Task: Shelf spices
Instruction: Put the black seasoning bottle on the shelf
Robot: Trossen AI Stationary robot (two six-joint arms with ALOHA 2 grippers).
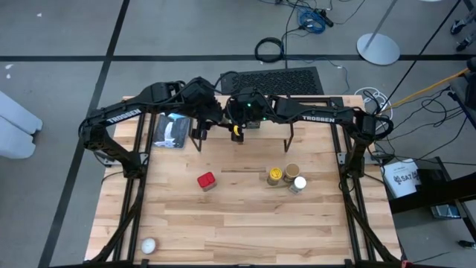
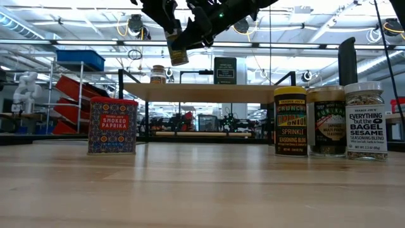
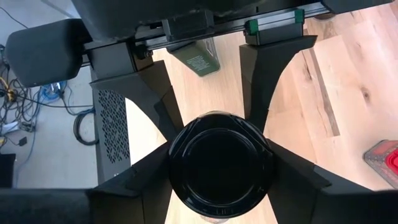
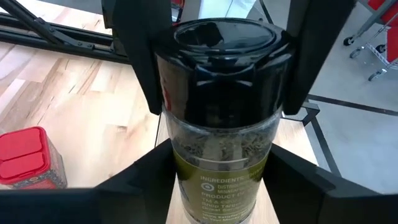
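A dark-lidded jar [image 4: 221, 143] of green-brown spice hangs in the air above the shelf [image 2: 202, 93], between my two grippers. My left gripper [image 3: 221, 183] is shut on its black lid. My right gripper [image 4: 221, 193] is open, its fingers close on either side of the jar's lower body. A tan-lidded jar [image 2: 158, 74] and a black tin [image 2: 224, 69] stand on the shelf plank. On the table stand the red tin [image 1: 206, 181] and three jars [image 1: 286, 177]. My left gripper pinches the jar's black lid [image 4: 158, 74] between its two fingers [image 4: 140, 56], one on each side. The fingers come from above, slanting down. The jar [image 2: 178, 49] hangs below them, tilted and clear of the shelf. Whether my right gripper touches the jar's body, I cannot tell.
A flat blue-and-black package [image 1: 171, 130] lies at the far left of the table. A small white ball [image 1: 148, 246] sits near the front left corner. The shelf's black legs [image 1: 198, 141] stand at the far middle, under both arms.
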